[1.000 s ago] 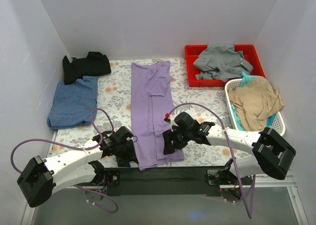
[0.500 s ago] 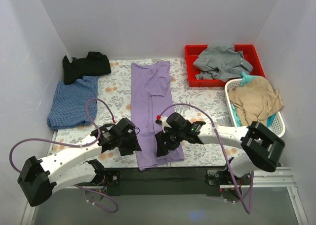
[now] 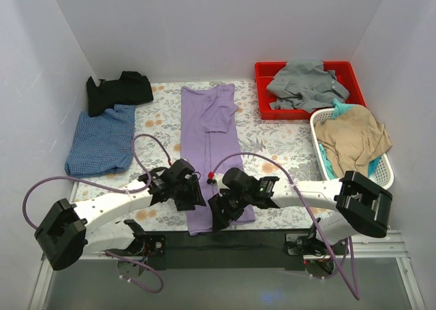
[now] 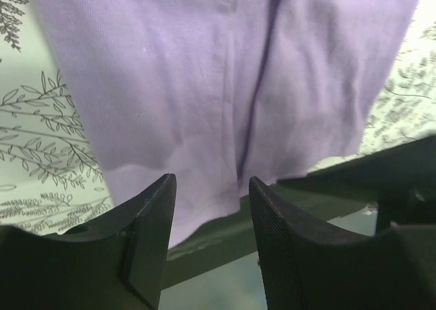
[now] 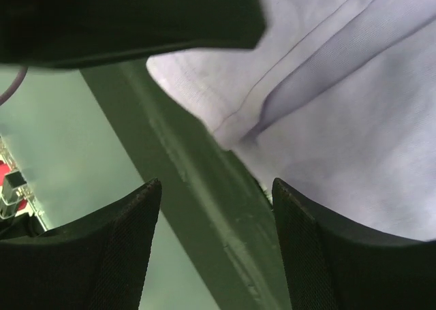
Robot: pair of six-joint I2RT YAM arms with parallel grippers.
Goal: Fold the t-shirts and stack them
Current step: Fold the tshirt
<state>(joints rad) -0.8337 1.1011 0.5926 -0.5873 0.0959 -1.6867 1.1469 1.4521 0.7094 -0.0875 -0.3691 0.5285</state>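
Desk (image 3: 279,146), floral cover, carries everything. Biggest item on it is the lilac t-shirt (image 3: 204,136). It's already narrowed to a long strip w/ sleeves folded in, and runs from under both hands away toward the back wall. Its near hem slightly overhangs the desk's front edge.

The blue check t-shirt (image 3: 101,141) lies well off to the left of the L hand (image 4: 211,184) and looks folded. The black t-shirt (image 3: 117,90) is bunched at the blue one's far end, touching it.

Far beyond the R hand (image 5: 214,184), to its right, a white basket (image 3: 315,122) and a red bin (image 3: 262,71) hold other clothes.

L hand: fingers (image 4: 153,208) moderately apart, nothing betw. them, poised over the hem's left part. R hand: fingers (image 5: 129,228) spread wider, also empty, over the hem's middle and the dark bar at the desk's front. Can't tell if either touches the cloth.

Step, as I read it: start of the lengthwise fold on the lilac tee, i.e. getting a grip on the near hem.

The next move calls for each hand to drop onto its hem corner and pinch all layers. Then both lift together and carry the hem away toward the collar at equal pace, so the strip doesn't skew. Stacking w/ the blue & black tees is not yet done.
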